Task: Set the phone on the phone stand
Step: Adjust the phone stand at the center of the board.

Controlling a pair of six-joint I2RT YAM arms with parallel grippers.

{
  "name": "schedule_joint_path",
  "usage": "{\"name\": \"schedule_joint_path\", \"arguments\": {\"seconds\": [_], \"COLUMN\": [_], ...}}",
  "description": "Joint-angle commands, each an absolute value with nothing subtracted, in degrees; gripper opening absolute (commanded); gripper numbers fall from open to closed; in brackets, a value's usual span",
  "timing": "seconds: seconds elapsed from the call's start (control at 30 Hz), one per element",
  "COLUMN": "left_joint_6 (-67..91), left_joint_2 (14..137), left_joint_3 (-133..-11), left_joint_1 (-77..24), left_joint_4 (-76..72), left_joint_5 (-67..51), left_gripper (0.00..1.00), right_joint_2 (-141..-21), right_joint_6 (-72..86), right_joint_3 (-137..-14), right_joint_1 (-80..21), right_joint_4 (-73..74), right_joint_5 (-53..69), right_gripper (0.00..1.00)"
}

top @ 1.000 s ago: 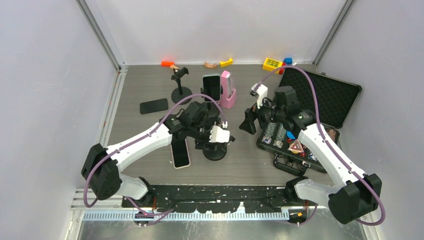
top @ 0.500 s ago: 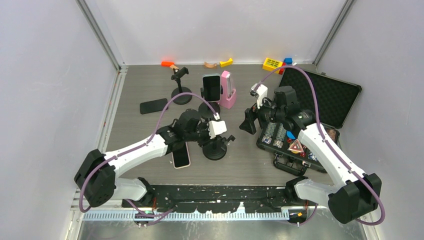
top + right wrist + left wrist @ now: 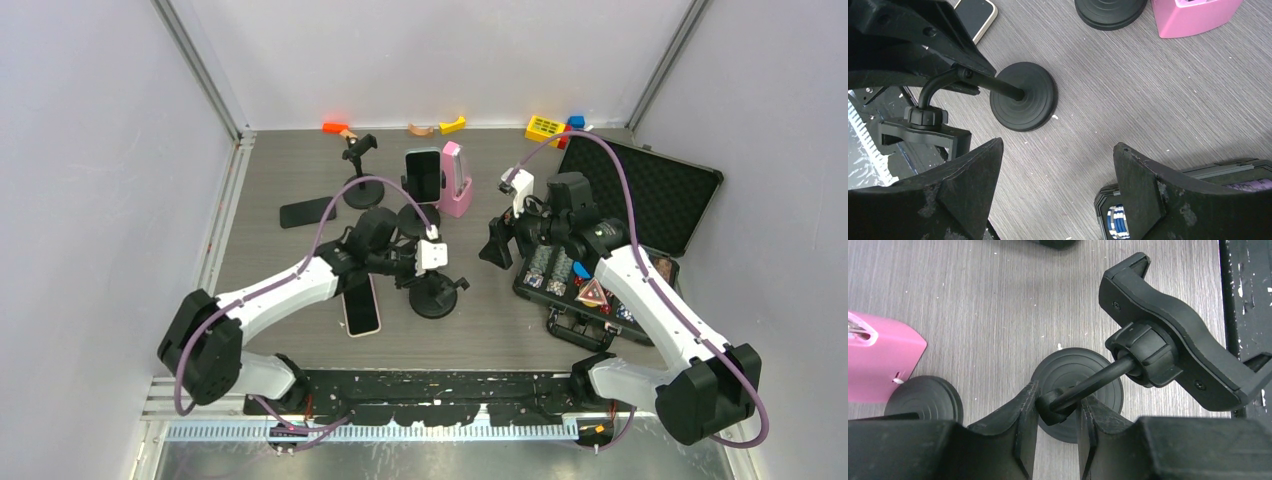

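Note:
My left gripper (image 3: 418, 270) is shut on the stem of a black phone stand (image 3: 433, 297). In the left wrist view my fingers (image 3: 1029, 405) pinch the stem's upper elbow well above the round base (image 3: 1083, 382), and the stand's clamp head (image 3: 1178, 335) sticks out to the right, empty. A cream-cased phone (image 3: 360, 305) lies flat on the table left of the stand, partly under my left arm. Its corner shows in the right wrist view (image 3: 973, 15). My right gripper (image 3: 497, 246) is open and empty, hovering right of the stand (image 3: 1023, 96).
A black phone (image 3: 307, 212) lies flat at the left. A second stand (image 3: 424, 176) holds a phone, with a pink holder (image 3: 455, 182) beside it and an empty stand (image 3: 360, 165) behind. An open black case (image 3: 640, 190) with chips stands at the right. Small toys line the back wall.
My left wrist has shifted a little towards the far left on the stand's stem, and the stand has moved slightly with it. The right arm has not moved.

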State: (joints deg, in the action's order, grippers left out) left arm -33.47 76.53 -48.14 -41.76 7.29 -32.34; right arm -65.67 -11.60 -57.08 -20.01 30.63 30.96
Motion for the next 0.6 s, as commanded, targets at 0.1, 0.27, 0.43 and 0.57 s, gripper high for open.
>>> {"name": "schedule_joint_path", "arguments": {"seconds": [0.1, 0.27, 0.43, 0.57], "left_joint_6": [-42.67, -44.65, -45.25, -42.82], "left_joint_2": [83.06, 86.50, 88.29, 86.30], "left_joint_3": [-58.86, -63.43, -65.17, -63.76], "left_joint_1": [-37.07, -36.91, -36.75, -36.56], "left_joint_4": [13.77, 18.16, 21.30, 19.87], "left_joint_5": [-46.61, -47.58, -48.50, -45.10], "left_gripper": [0.08, 0.20, 0.44, 0.76], "right_joint_2": [-66.05, -66.18, -66.22, -66.41], "right_joint_6": [-12.71, -12.91, -13.01, -13.09], "right_joint_3": [-57.31, -57.31, -57.35, -57.63], "right_joint_1": [-19.69, -19.69, -19.69, -19.69], "right_joint_4": [30.03, 30.18, 30.26, 30.74], "right_joint_5": [31.31, 31.20, 31.37, 31.75], "right_gripper": [0.86, 0.86, 0.86, 0.86]}}
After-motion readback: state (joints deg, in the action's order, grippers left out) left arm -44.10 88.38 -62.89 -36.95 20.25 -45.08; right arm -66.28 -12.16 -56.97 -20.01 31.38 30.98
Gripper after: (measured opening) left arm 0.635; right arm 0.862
